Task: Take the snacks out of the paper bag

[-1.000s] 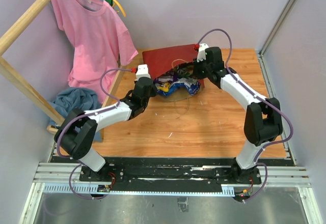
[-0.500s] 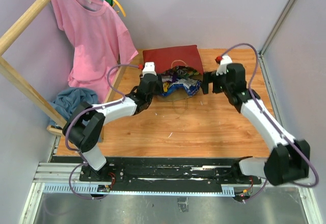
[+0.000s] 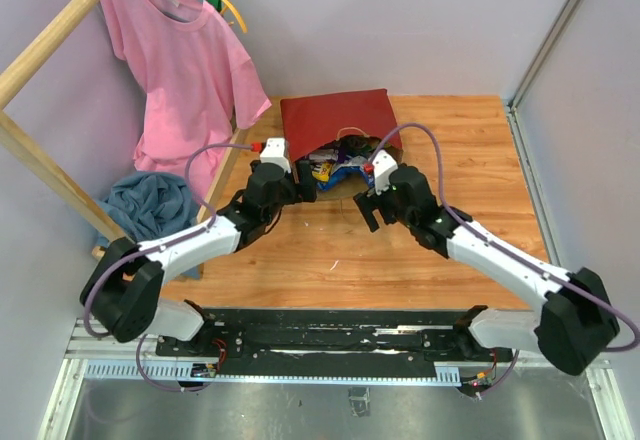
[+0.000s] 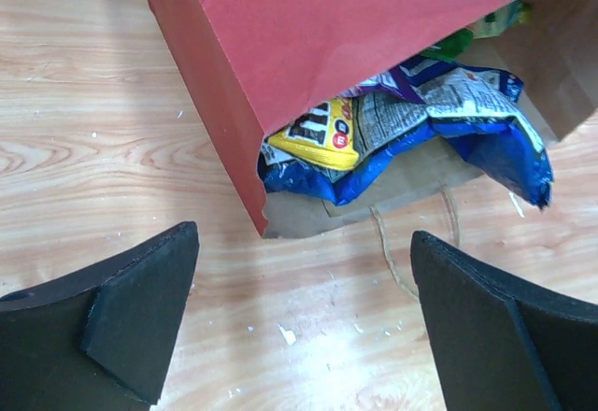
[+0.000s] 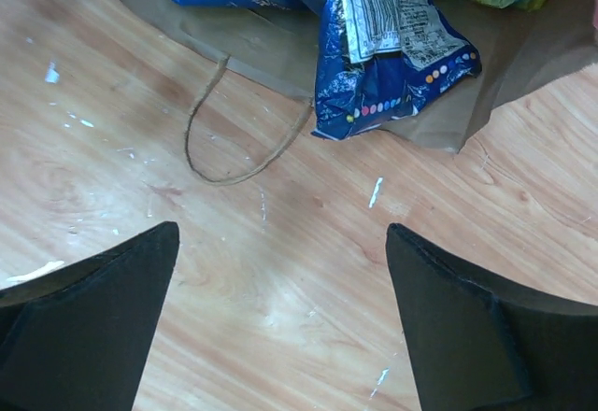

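Far left: a wooden rail (image 3: 50, 38) carries a pink shirt (image 3: 180, 70) on a hanger. A blue cloth heap (image 3: 150, 205) lies below it at the left edge of the tabletop (image 3: 300, 270).

Left tool (image 4: 304, 232): my jaws stand wide apart and hold nothing. The tool hangs above the wood, just before the near left corner of the paper bag (image 4: 374, 28), and touches neither bag nor packets.

Paper bag: it lies on its side at the back of the tabletop, red face up. Its mouth faces the near edge, and the brown lower lip is spread flat on the wood. One thin twisted handle (image 5: 234, 140) loops from that lip onto the tabletop.

Snacks (image 3: 335, 165): all those visible lie in the bag's mouth, resting on the brown lip.
- A yellow candy pack (image 4: 322, 135) sits nearest the left corner.
- A purple packet (image 4: 402, 79) lies just behind it, under the red face.
- A blue-white cookie bag (image 4: 486, 121) is crumpled across the front, its lowest corner reaching the edge of the lip.
- A green packet (image 4: 453, 45) shows deeper inside, towards the right.
- How many more lie further in, I cannot tell.

Right tool (image 5: 280, 229): my jaws are likewise spread wide and empty. The tool is poised over bare wood, just before the handle loop and the cookie bag, clear of both.
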